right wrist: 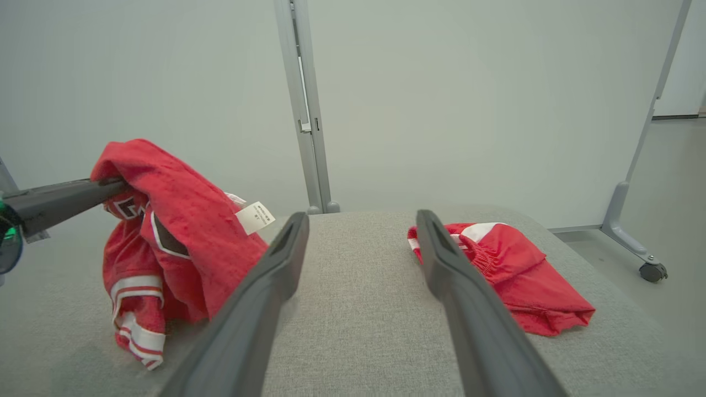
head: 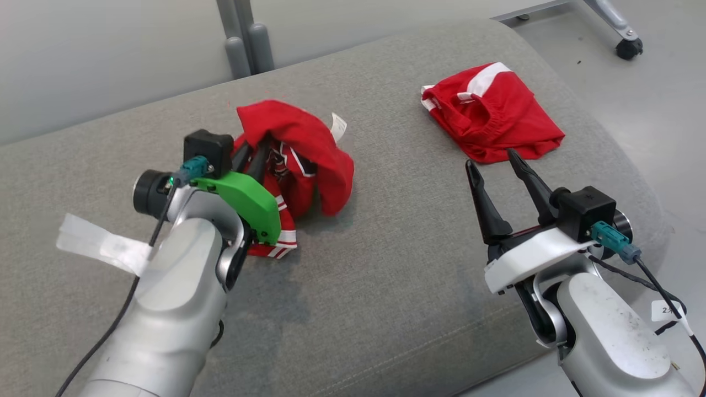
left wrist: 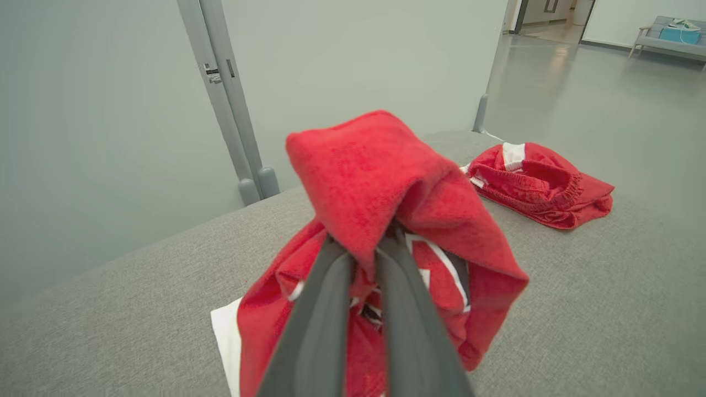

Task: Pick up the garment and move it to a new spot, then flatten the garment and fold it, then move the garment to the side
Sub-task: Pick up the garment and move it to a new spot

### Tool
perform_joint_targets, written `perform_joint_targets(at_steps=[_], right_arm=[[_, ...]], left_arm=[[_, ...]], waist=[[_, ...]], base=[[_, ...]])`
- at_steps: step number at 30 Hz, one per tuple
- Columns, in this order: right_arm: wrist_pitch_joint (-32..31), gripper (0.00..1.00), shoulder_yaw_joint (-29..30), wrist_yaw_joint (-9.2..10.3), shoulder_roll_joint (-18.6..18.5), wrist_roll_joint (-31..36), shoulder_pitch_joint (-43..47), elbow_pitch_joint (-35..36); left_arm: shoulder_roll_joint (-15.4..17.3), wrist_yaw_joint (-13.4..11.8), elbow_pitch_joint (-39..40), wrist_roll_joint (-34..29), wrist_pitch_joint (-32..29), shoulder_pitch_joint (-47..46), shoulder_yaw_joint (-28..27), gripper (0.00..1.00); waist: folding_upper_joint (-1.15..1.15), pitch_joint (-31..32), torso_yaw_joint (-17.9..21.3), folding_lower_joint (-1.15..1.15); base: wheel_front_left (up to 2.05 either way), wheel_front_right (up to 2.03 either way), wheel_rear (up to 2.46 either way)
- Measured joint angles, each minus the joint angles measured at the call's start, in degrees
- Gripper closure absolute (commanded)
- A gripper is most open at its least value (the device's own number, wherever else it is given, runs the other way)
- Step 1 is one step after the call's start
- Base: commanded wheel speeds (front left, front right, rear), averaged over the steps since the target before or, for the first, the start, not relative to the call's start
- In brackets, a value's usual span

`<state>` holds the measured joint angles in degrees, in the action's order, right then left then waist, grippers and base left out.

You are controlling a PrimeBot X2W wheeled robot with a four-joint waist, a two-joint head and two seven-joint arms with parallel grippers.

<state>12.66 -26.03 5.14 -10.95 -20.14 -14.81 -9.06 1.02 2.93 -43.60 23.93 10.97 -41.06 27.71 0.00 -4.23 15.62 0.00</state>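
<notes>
The garment (head: 309,149), a red jersey with white and dark trim, hangs bunched from my left gripper (head: 256,144), which is shut on a fold of its cloth. Its lower hem rests on the grey cushion (head: 386,248). In the left wrist view the garment (left wrist: 375,176) drapes over the closed fingertips of the left gripper (left wrist: 364,248). The right wrist view shows the garment (right wrist: 182,209) lifted at the left, a white tag sticking out. My right gripper (head: 490,158) stands open and empty above the cushion, just short of a second red piece; its own view shows the right gripper (right wrist: 362,216) wide apart.
Folded red shorts (head: 496,116) with a white stripe lie at the cushion's far right; the shorts (right wrist: 507,264) sit beside my right finger. Grey partition posts (head: 248,44) stand behind the cushion. A caster wheel (head: 629,48) sits on the floor beyond the rounded right edge.
</notes>
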Motion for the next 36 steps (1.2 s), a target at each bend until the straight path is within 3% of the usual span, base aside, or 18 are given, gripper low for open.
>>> perform_joint_targets(at_steps=[4, 5, 6, 7, 8, 9, 26, 36], right_arm=[[0.00, 0.00, -0.01, -0.07, 0.07, -0.04, 0.01, 0.02], [0.01, 0.00, 0.05, -0.07, 0.05, -0.04, 0.01, 0.02], [0.02, 0.00, 0.12, -0.07, 0.03, -0.04, 0.01, 0.01], [0.21, 0.00, 0.12, -0.07, 0.03, -0.04, 0.01, -0.01], [0.43, 0.00, 0.11, -0.07, 0.05, -0.04, 0.01, -0.02], [0.43, 0.00, 0.11, -0.08, 0.05, -0.04, 0.01, -0.03], [0.49, 0.00, 0.66, -0.16, 0.11, -0.10, 0.01, -1.15], [0.98, 0.00, 1.41, -0.16, -0.47, -0.10, 0.00, -1.36]], left_arm=[[0.03, -1.12, -0.19, 0.65, -0.35, 2.10, 3.27, 0.99], [0.04, -1.41, -0.18, 0.71, -0.33, 2.35, 4.09, 0.75], [0.05, -1.42, -0.18, 0.79, -0.33, 2.48, 4.98, 0.63], [0.07, -1.43, -0.19, 1.02, -0.33, 2.65, 5.79, 0.41], [0.08, -1.44, -0.18, 1.26, -0.33, 2.92, 6.41, 0.10], [0.16, -1.53, -0.20, 1.30, -0.33, 3.25, 7.32, 0.00], [0.67, -1.35, 1.22, 3.97, -0.85, 6.70, 19.12, 0.00], [0.79, -1.43, 3.66, 6.36, 0.47, 7.80, 20.64, 0.00]], waist=[[0.00, -0.33, 1.94, 0.00], [0.00, -0.54, 2.22, 0.00], [0.00, -0.79, 2.41, 0.00], [0.00, -1.02, 2.55, 0.00], [0.00, -1.21, 2.65, 0.00], [0.00, -1.37, 2.73, 0.00], [0.00, -1.52, 0.54, 0.00], [0.00, -0.90, -1.48, 0.00]], base=[[0.00, 0.00, 0.00], [0.00, 0.00, 0.00], [0.00, 0.00, 0.00], [0.00, 0.00, 0.00], [0.00, 0.00, 0.00], [0.00, 0.00, 0.00], [0.00, 0.00, 0.00], [0.00, 0.00, 0.00]])
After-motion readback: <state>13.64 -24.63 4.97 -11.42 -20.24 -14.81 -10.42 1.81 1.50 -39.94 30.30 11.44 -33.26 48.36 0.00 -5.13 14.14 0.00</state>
